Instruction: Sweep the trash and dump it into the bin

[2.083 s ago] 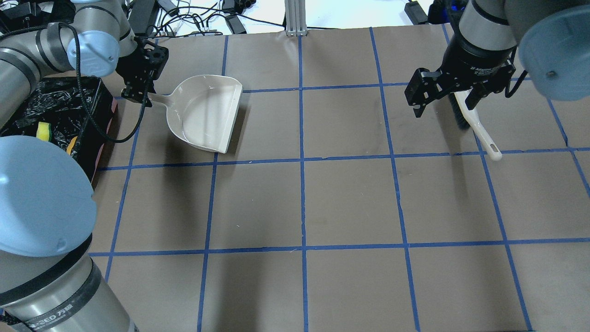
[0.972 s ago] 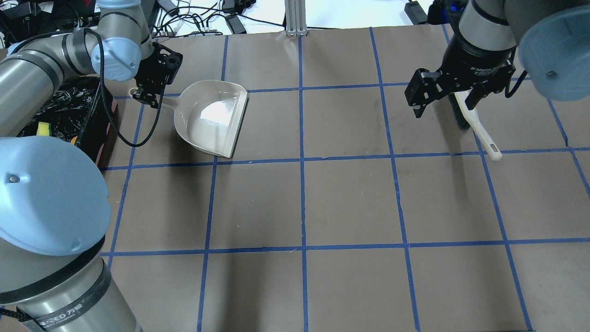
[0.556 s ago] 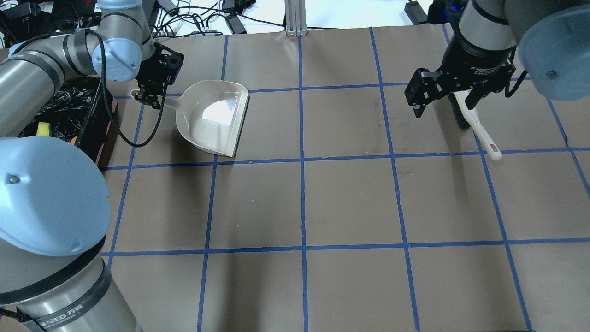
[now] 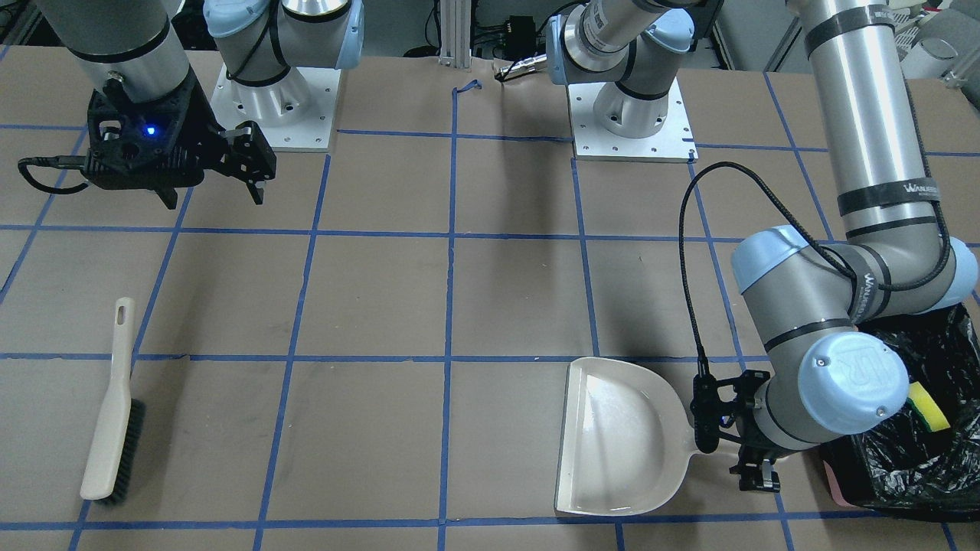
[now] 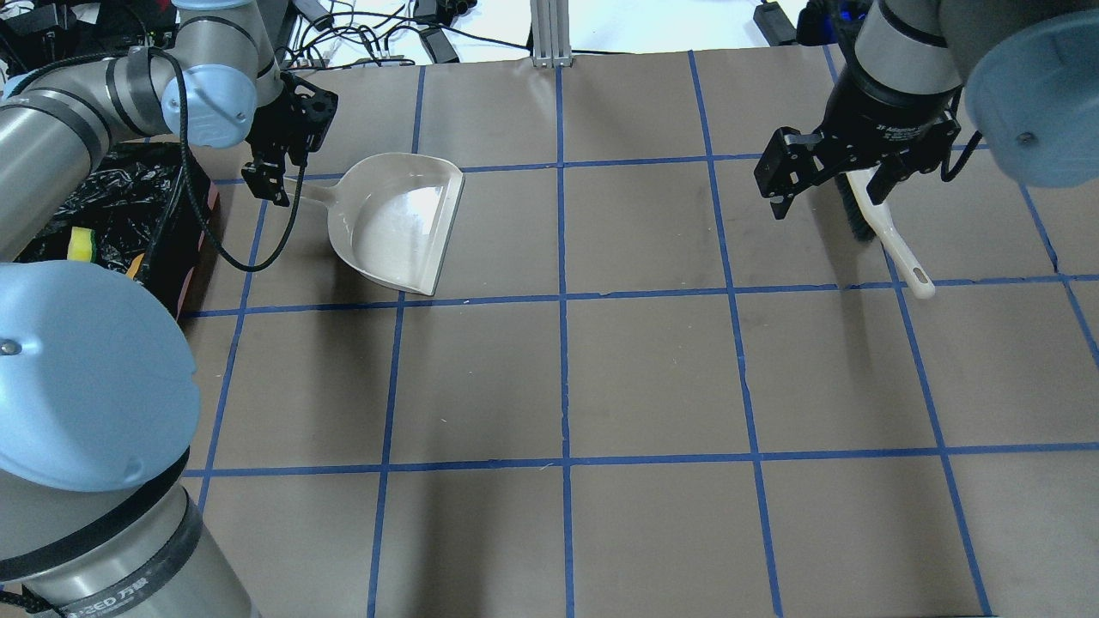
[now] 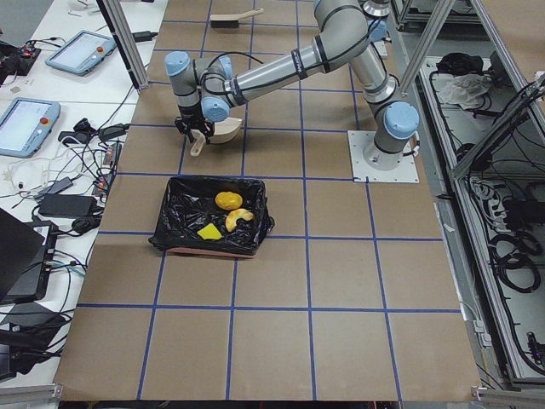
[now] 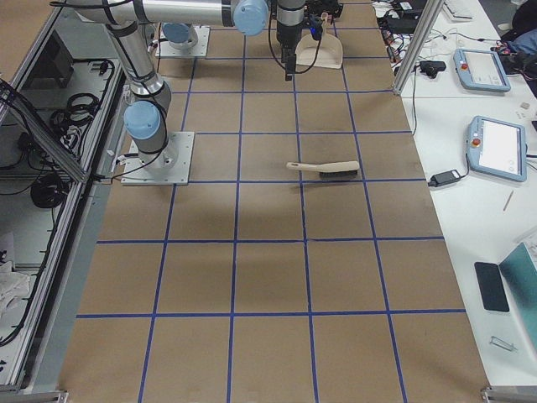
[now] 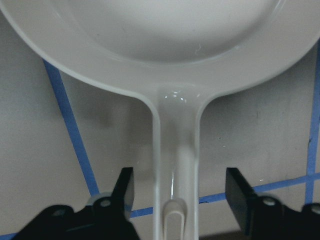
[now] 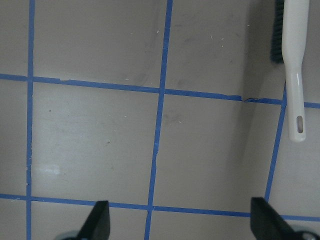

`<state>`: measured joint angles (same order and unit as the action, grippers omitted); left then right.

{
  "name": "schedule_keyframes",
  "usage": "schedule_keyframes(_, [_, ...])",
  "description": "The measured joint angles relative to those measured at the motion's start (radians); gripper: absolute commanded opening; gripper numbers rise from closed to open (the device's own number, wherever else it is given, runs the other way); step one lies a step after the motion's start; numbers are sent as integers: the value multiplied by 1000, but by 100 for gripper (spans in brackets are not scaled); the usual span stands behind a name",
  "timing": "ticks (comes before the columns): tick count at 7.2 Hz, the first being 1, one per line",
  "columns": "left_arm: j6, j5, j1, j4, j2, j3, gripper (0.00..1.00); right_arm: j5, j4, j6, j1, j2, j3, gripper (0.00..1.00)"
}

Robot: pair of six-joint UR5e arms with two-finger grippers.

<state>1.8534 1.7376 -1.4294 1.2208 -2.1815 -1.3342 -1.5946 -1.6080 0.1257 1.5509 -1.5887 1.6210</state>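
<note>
L gripper (image 8: 180,181) jaws wide astride dustpan (image 5: 395,219) handle; bin (image 5: 146,184) beside, brush (image 4: 107,436) far.

Near arm: left pincer (image 6: 194,127) hangs low over the worktop (image 6: 341,281), at the handle end of the beige dustpan (image 6: 226,130); contact not resolvable. Pan lies just beside the pincer, toward the middle of the table. The bin (image 6: 170,215), lined with a black bag, sits on the camera side of the pincer, apart from it. Inside: yellow-orange lump (image 6: 226,200), curved piece (image 6: 240,218), yellow sponge block (image 6: 209,231). Brush (image 6: 238,14) lies well beyond the pincer, at the far end.
</note>
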Motion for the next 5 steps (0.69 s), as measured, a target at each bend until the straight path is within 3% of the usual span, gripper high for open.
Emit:
schedule_keyframes(3, [-169, -18, -3, 107, 96, 4, 82, -5, 0, 0, 0, 0, 0, 100])
schedule_keyframes(5, [-371, -88, -16, 229, 203, 4, 89, -6, 0, 0, 0, -1, 0, 100])
